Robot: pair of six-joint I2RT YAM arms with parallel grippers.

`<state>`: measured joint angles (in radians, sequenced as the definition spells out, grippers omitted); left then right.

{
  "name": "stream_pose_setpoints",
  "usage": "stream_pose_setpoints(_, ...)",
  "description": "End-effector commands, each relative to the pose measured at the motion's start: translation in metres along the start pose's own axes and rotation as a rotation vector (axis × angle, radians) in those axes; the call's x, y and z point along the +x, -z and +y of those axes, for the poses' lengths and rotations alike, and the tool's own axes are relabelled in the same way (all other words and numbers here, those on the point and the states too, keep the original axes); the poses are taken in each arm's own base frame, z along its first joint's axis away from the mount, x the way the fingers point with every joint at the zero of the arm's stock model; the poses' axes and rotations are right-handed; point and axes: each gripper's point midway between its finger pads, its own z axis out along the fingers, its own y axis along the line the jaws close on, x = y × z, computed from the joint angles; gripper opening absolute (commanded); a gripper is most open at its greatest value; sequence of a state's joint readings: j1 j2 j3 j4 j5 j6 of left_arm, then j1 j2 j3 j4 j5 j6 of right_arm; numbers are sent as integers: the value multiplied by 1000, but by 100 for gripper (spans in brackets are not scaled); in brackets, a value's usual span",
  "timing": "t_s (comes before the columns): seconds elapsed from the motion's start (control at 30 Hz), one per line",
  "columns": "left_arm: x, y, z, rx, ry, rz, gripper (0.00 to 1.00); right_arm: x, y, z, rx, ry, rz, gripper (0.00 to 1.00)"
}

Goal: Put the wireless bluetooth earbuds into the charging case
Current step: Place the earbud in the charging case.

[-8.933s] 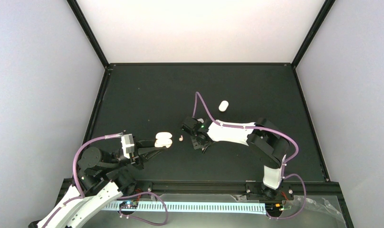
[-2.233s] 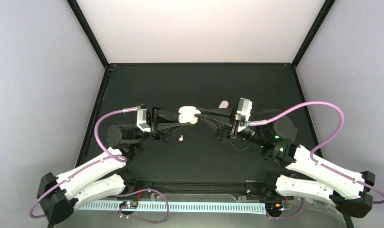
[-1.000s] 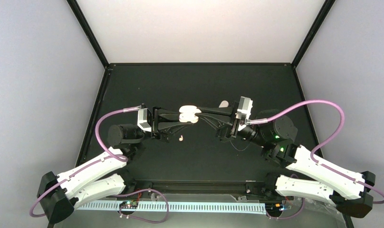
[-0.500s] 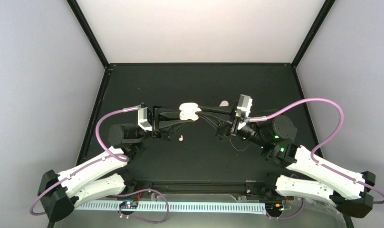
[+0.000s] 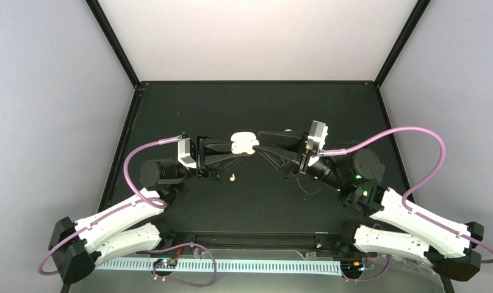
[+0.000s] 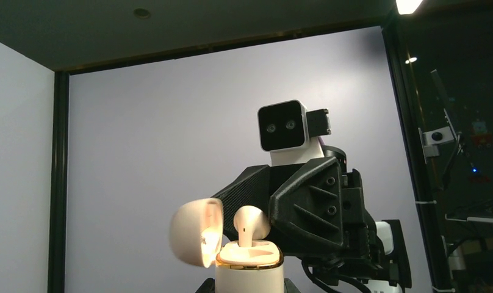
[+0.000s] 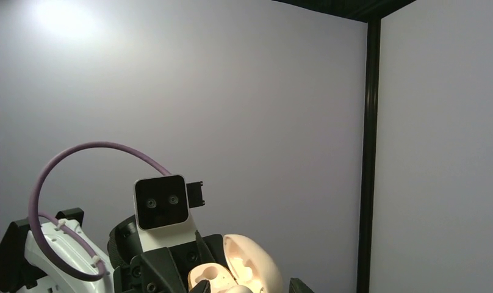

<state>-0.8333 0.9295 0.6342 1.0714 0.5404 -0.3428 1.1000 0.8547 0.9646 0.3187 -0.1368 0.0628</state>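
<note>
We are finding the charging case [image 6: 249,268] cut off at its base by the lower edge of both wrist views. Inside the case, the standing earbud [image 6: 250,223] is showing part of its stem. Against the case, the right gripper [image 5: 259,142] is not showing whether it is touching that bud. Nearside of the case, a loose earbud [image 5: 232,177] is reading too small to tell its lie.

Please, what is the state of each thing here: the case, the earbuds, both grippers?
charging case, lid open, upright.
standing earbud, stem in the charging case, head above the rim.
loose earbud, lying on the table, not inserted.
left gripper, jaws shut on the charging case.
right gripper, at the standing earbud; grip unclear.
</note>
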Motion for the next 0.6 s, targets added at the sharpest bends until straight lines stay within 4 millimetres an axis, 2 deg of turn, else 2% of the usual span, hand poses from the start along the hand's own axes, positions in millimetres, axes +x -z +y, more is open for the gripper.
stream_pose_setpoints(0.0, -27, -5, -8, 30, -68, -75, 2, -14, 5, -1, 16, -3, -35, 34)
stream_pose_setpoints(0.23, -23, -4, -7, 19, -65, -64, 2, -32, 19, -3, 43, 2, -62, 44)
stream_pose_setpoints(0.33, -22, -2, -8, 16, -59, -59, 2, -35, 26, -13, 107, 6, -57, 48)
stream_pose_setpoints(0.47, -22, 1, -9, 12, -54, -53, 2, -26, 30, -29, 203, -1, -15, 50)
stream_pose_setpoints(0.57, -22, 2, -9, 6, -57, -46, 2, -17, 26, -36, 242, -7, 35, 51)
